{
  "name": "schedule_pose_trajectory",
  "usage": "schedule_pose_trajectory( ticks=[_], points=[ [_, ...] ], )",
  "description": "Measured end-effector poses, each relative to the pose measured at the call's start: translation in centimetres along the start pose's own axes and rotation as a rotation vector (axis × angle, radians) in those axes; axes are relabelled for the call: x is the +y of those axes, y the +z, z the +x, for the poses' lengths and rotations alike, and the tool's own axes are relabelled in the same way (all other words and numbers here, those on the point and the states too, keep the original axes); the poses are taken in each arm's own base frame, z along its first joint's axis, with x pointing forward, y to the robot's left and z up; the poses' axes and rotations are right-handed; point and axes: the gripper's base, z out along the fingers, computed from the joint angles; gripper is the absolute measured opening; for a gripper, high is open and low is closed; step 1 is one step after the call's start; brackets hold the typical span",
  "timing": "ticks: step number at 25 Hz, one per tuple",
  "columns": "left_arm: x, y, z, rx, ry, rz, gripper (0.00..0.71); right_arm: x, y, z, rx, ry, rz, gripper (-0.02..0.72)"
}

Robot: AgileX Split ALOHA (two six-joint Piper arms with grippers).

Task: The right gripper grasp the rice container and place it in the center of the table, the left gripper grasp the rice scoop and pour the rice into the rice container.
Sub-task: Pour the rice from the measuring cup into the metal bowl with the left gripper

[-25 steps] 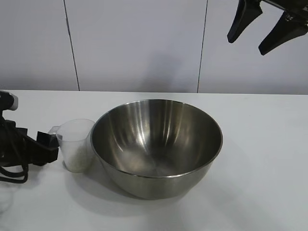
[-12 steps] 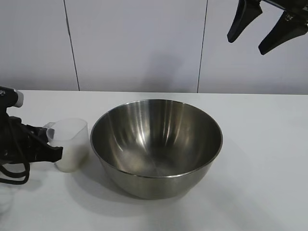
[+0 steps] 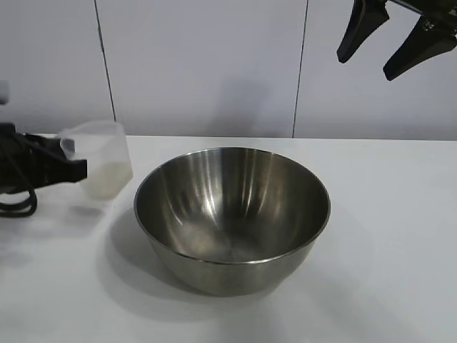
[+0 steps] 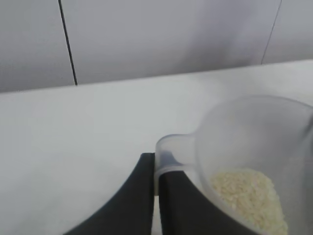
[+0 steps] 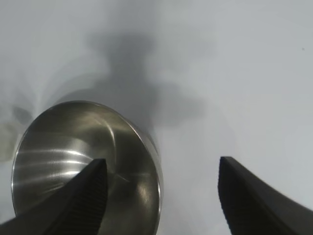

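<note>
The rice container [image 3: 232, 214], a wide shiny steel bowl, stands empty in the middle of the white table [image 3: 385, 271]; it also shows in the right wrist view [image 5: 73, 161]. My left gripper [image 3: 71, 168] is shut on the handle tab of the rice scoop [image 3: 103, 161], a clear plastic cup held lifted above the table left of the bowl. In the left wrist view the scoop [image 4: 254, 147] holds a heap of rice [image 4: 249, 196], with my left gripper [image 4: 157, 169] clamped on its tab. My right gripper [image 3: 389, 46] hangs open and empty high at the upper right.
A grey panelled wall [image 3: 214, 64] runs behind the table. The left arm's black cables [image 3: 18, 204] hang above the table's left edge.
My left gripper has lifted the rice scoop off the table, up and slightly left. The bowl and the right gripper have not moved.
</note>
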Motion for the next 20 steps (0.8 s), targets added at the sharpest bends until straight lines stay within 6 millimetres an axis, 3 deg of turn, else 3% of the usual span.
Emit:
schedule_pose_trajectory(
  ticks=[7, 12, 20],
  points=[
    [-1.6, -1.9, -4.5, 0.112, 0.115, 0.121, 0.012, 0.0, 0.0, -0.1, -0.012, -0.003, 0.001, 0.452],
    [-4.1, -1.9, -7.0, 0.184, 0.145, 0.189, 0.012, 0.0, 0.0, -0.1, -0.013, -0.003, 0.001, 0.452],
    [-7.6, -0.9, -8.4, 0.144, 0.171, 0.295, 0.012, 0.0, 0.0, -0.2, -0.024, -0.003, 0.002, 0.452]
  ],
)
